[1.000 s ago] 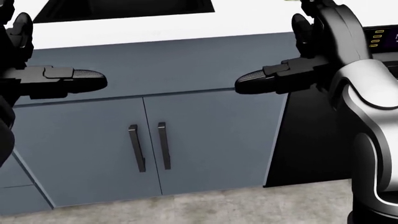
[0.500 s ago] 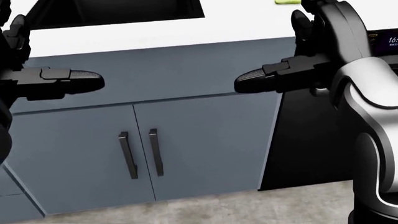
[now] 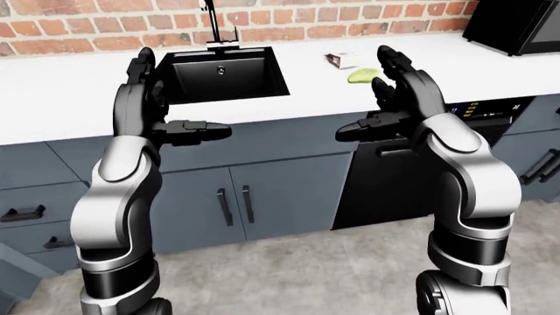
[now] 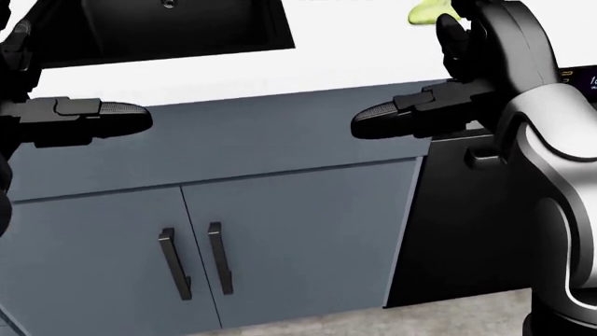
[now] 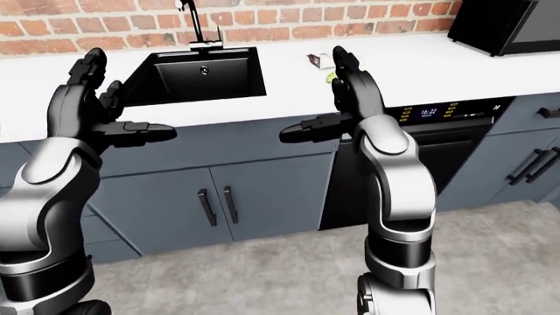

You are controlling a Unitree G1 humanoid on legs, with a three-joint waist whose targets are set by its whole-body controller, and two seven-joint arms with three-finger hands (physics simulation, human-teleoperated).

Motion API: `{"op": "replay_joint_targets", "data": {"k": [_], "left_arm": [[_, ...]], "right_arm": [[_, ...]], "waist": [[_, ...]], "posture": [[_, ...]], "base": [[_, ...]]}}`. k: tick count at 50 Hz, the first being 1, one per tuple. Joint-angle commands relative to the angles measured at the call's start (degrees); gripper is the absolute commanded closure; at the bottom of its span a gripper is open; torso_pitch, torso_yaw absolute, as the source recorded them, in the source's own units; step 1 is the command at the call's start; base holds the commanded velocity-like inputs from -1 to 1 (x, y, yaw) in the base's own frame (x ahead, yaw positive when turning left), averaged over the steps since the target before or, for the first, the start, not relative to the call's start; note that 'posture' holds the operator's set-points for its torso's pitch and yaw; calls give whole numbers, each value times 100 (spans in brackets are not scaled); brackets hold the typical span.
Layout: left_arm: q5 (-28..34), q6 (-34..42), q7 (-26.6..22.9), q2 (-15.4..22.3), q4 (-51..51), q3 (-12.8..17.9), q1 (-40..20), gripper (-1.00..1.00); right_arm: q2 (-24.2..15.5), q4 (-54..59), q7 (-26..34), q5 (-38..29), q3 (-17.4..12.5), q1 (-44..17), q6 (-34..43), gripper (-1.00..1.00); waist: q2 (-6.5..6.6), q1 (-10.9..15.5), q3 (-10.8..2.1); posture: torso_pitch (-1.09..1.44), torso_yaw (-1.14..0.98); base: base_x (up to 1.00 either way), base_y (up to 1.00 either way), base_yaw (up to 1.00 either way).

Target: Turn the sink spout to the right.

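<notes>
- The sink spout (image 5: 191,20) rose as a thin black pipe against the brick wall (image 5: 262,26), at the top edge of the black sink (image 5: 197,72) set in the white tabletop (image 5: 367,69)
- The left hand (image 3: 162,108) hung released, fingers spread, holding nothing, level with the tabletop's near edge
- The right hand (image 3: 394,98) was likewise released and empty, just beside a green item (image 3: 362,75) on the tabletop
- Both hands stood well apart from the spout, above grey cabinet doors (image 4: 280,238)

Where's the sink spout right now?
In the right-eye view the sink spout stands at top left, against the brick wall, at the top edge of the black sink; both hands are short of it.
</notes>
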Motion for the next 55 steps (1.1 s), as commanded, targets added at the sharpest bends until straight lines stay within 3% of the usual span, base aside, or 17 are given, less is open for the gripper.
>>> {"op": "replay_joint_targets", "data": {"k": [1, 4, 6, 7, 9, 14, 20, 22, 28, 33, 36, 41, 45, 47, 48, 50, 55], "left_arm": [[46, -181, 44, 95, -190, 111, -165, -100], [47, -176, 49, 100, -188, 113, -162, -100], [48, -182, 53, 98, -179, 111, -163, -100], [44, -180, 54, 97, -180, 112, -167, -100], [41, -178, 55, 100, -176, 112, -174, -100], [25, -150, 62, 110, -216, 132, -159, -100], [15, -180, 69, 106, -205, 128, -133, -100], [7, -184, 63, 116, -202, 147, -123, -100], [-28, -119, 68, 155, -247, 177, -147, -100], [-25, -138, 78, 155, -215, 156, -156, -100], [-29, -100, 87, 168, -224, 162, -187, -100], [-36, -87, 92, 185, -214, 171, -212, -100], [-48, -70, 102, 199, -222, 190, -219, -100], [-62, -105, 86, 220, -197, 223, -179, -100], [-66, -143, 72, 249, -151, 255, -158, -100], [-96, -191, 50, 318, -65, 339, -143, -100], [-145, -434, 46, 453, 186, 470, -13, -100]], "right_arm": [[-17, -202, 15, 41, -1, -183, -174, -100], [-16, -182, 9, 39, 1, -170, -200, -100], [-16, -177, 9, 42, 4, -183, -194, -100], [-21, -179, 8, 46, -2, -201, -178, -100], [-18, -194, 6, 51, 0, -190, -178, -100], [-20, -217, 5, 55, -1, -173, -166, -100], [-19, -238, -10, 56, 5, -168, -163, -100], [-18, -241, -9, 57, 4, -163, -159, -100], [-12, -260, -12, 53, 19, -201, -116, -100], [-16, -268, -9, 44, 21, -201, -102, -100], [-17, -302, -2, 48, 20, -217, -66, -100], [-17, -294, 6, 45, 26, -232, -66, -100], [-27, -276, 19, 39, 26, -268, -58, -100], [-20, -287, 22, 35, 25, -238, -70, -100], [-18, -300, 22, 35, 18, -218, -76, -100], [-20, -317, 23, 41, 10, -216, -62, -100], [-20, -323, 19, 50, 5, -210, -68, -100]], "waist": [[4, 23, -86], [274, -37, -102], [640, -62, -225], [439, 10, -181], [522, 3, -137], [279, 88, -153], [-266, 173, -295], [-292, 137, -107], [-16, 21, -103], [536, -70, -226], [540, -32, -128], [342, 59, -207], [72, 117, -183], [-207, 141, -254], [-185, 153, -336], [-256, 114, -140], [-56, 28, -168]], "posture": [[0, 0], [0, 0], [0, 0], [0, 0], [0, 0], [0, 0], [0, 0], [0, 0], [0, 0], [0, 0], [0, 0], [0, 0], [0, 0], [0, 0], [0, 0], [0, 0], [0, 0]], "base": [[32, 0, 0], [32, 0, 0], [32, 0, 0], [32, 0, 0], [31, 0, 0], [32, 0, 0], [32, 0, 0], [32, 0, 0], [32, 0, 0], [32, 0, 0], [32, 0, 0], [26, 0, 0], [24, 0, 0], [23, 0, 0], [23, 0, 0], [24, 0, 0], [23, 0, 0]]}}
